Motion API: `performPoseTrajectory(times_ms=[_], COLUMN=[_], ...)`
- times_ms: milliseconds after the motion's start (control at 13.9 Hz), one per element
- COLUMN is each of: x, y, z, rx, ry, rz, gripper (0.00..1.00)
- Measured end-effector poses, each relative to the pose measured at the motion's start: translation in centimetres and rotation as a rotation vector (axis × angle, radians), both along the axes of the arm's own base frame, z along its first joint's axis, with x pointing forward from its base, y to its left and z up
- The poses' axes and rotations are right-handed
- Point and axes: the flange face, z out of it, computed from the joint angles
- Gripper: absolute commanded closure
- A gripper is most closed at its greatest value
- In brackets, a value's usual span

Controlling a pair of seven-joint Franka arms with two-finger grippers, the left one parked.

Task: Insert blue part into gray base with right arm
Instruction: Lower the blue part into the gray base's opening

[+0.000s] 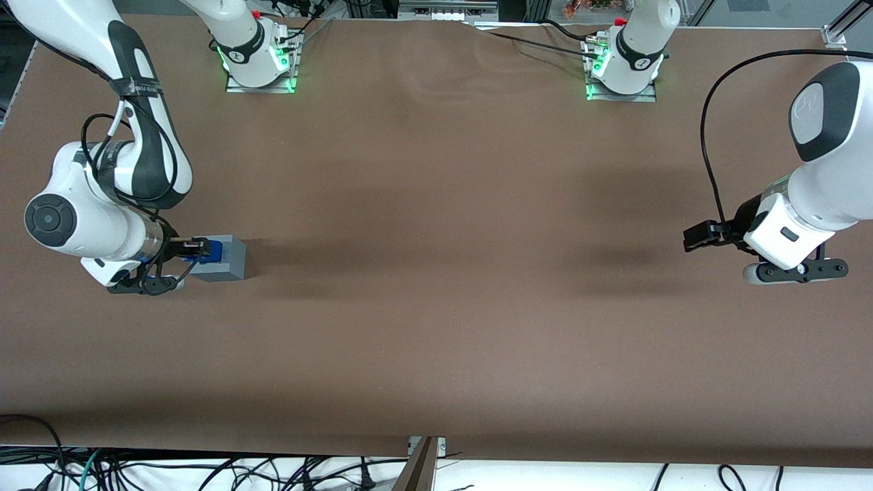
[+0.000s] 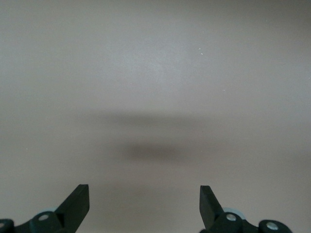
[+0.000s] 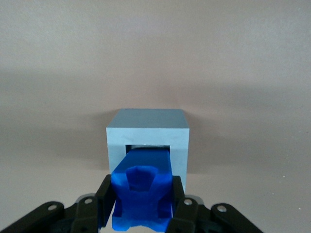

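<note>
Okay, I've got the part (image 3: pixel 142 189) pinched between the gripper's (image 3: pixel 142 208) two black fingers (image 3: pixel 108 201), its leading end poking into the base's (image 3: pixel 147 127) recess, the rest sticking out toward the wrist. In the front view the part (image 1: pixel 210 249) sits at the base's (image 1: pixel 225 259) top edge, at about nine o'clock of the cube, with the gripper (image 1: pixel 194 248) right beside it. The base rests on the brown table (image 1: pixel 436 307), toward my working arm's (image 1: pixel 102 204) end. I see the arm bent low over the cube.
</note>
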Motion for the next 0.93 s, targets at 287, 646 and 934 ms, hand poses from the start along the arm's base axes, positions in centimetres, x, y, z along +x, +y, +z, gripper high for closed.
performPoseTrajectory(times_ms=[287, 646, 934], x=[0.07, 0.38, 0.33], y=[-0.01, 0.00, -0.02], z=[-0.14, -0.28, -0.42], rx=[0.000, -0.001, 0.000], ry=[-0.015, -0.048, -0.056], rz=[0.000, 0.001, 0.000], gripper=[0.68, 0.68, 0.36])
